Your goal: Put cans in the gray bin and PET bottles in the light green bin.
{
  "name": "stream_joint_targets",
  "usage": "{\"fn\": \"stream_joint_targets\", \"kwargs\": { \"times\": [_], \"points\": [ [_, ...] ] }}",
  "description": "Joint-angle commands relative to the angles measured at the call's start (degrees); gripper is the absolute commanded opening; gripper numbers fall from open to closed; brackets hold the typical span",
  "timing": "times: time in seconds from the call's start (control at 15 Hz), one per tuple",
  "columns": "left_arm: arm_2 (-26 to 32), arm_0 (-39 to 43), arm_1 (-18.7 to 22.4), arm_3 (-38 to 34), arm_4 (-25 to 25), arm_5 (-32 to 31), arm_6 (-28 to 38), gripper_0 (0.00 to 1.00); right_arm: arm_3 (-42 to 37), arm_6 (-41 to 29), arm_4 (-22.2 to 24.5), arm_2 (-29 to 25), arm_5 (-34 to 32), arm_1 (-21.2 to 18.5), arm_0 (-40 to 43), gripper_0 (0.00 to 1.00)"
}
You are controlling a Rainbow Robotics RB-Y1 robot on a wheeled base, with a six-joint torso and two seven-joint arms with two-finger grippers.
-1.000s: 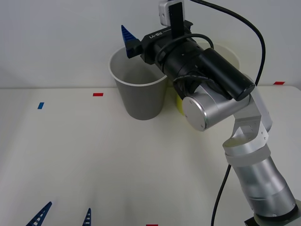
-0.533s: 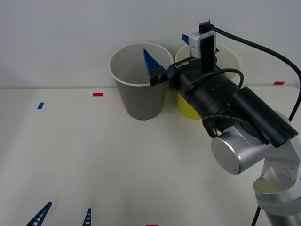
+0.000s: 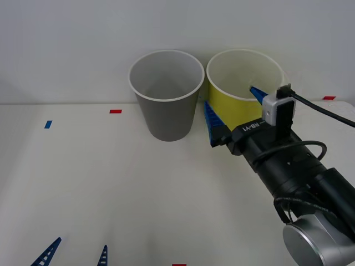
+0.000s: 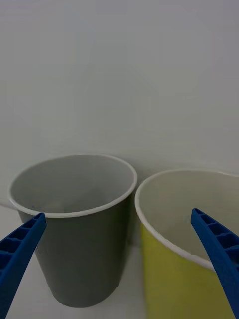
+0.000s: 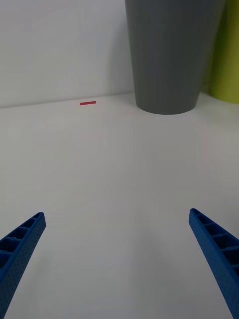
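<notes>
Back from over the gray bin [image 3: 166, 94] came the right gripper [image 3: 233, 111], now by the green bin [image 3: 244, 83], fingers wide apart, empty. Can probably dropped inside, hidden. Left gripper [image 3: 75, 255] waits low, open.

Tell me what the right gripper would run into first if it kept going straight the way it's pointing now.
Most likely the light green bin. The right gripper is open and aimed toward the two bins; one finger sits over the bin's mouth, the other beside its wall, near the gray bin. Depth is unclear, so it might straddle the rim.
</notes>
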Motion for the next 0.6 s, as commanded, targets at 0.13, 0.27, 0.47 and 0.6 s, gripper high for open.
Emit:
{"fn": "stream_joint_targets", "kwargs": {
  "times": [0.13,0.27,0.47,0.6],
  "points": [
    [0.0,0.0,0.0,0.0,0.0,0.0,0.0,1.0,0.0,0.0,2.4,-3.2,-3.2,-0.1,5.7,1.0],
    [0.0,0.0,0.0,0.0,0.0,0.0,0.0,1.0,0.0,-0.3,3.3,-3.8,-3.2,-0.7,6.6,1.0],
    [0.0,0.0,0.0,0.0,0.0,0.0,0.0,1.0,0.0,0.0,5.3,-4.5,-4.5,1.2,8.9,1.0],
    [0.0,0.0,0.0,0.0,0.0,0.0,0.0,1.0,0.0,0.0,6.3,-4.9,-5.9,2.5,10.9,1.0]
  ]
}}
